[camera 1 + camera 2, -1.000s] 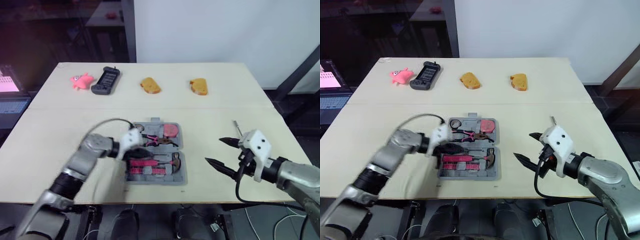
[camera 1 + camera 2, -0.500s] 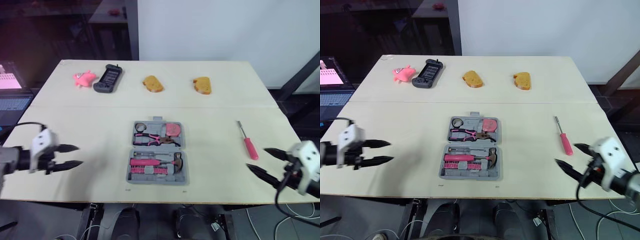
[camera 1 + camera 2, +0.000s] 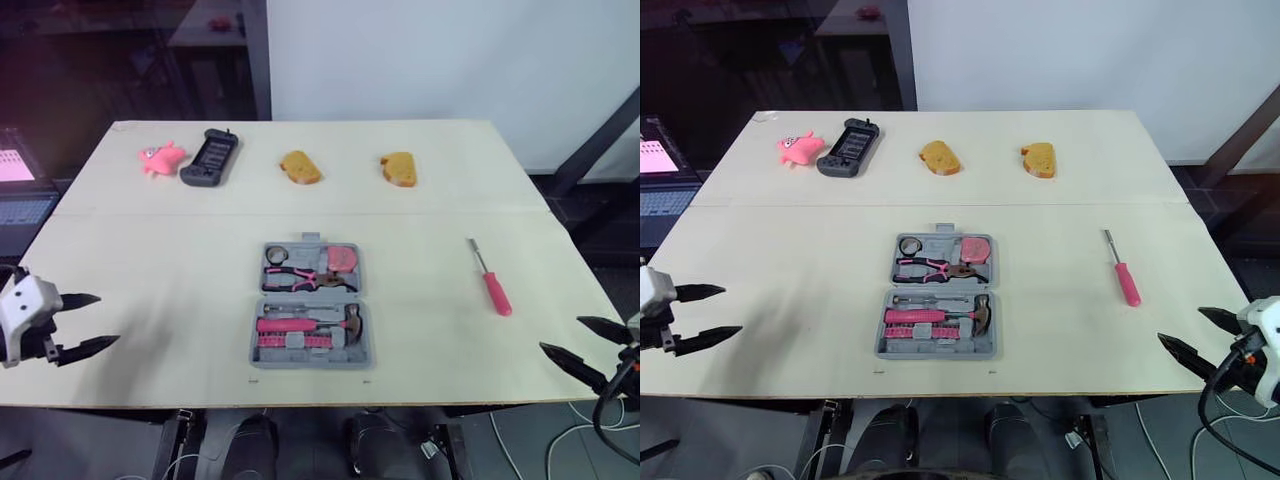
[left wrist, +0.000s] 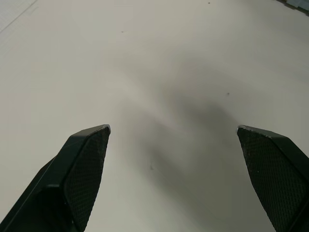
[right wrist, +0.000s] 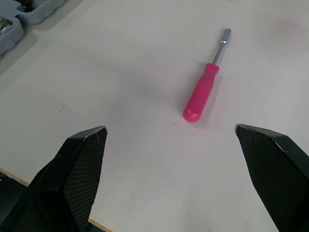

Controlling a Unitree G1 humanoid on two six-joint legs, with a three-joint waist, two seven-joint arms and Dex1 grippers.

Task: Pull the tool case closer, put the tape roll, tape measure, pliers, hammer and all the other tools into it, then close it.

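The grey tool case (image 3: 311, 347) lies open in the middle of the table. It holds a small ring-shaped roll (image 3: 276, 252), a pink tape measure (image 3: 342, 258), pliers (image 3: 300, 278) and a pink-handled hammer (image 3: 310, 323). A pink screwdriver (image 3: 491, 283) lies on the table to the right of the case, also seen ahead of my right gripper (image 5: 171, 128) as the screwdriver (image 5: 203, 89). My left gripper (image 3: 105, 319) hovers open and empty over bare table at the far left. My right gripper (image 3: 560, 334) is open and empty at the front right corner.
Along the far edge lie a pink toy (image 3: 160, 158), a black handset (image 3: 210, 158) and two bread-like pieces (image 3: 300, 167) (image 3: 398, 169). A seam (image 3: 450, 213) crosses the table behind the case. The front edge runs close below the case.
My left gripper has left the case, opened and drawn back to the far left. My right arm has pulled back to the front right corner, and the screwdriver now shows on the table.
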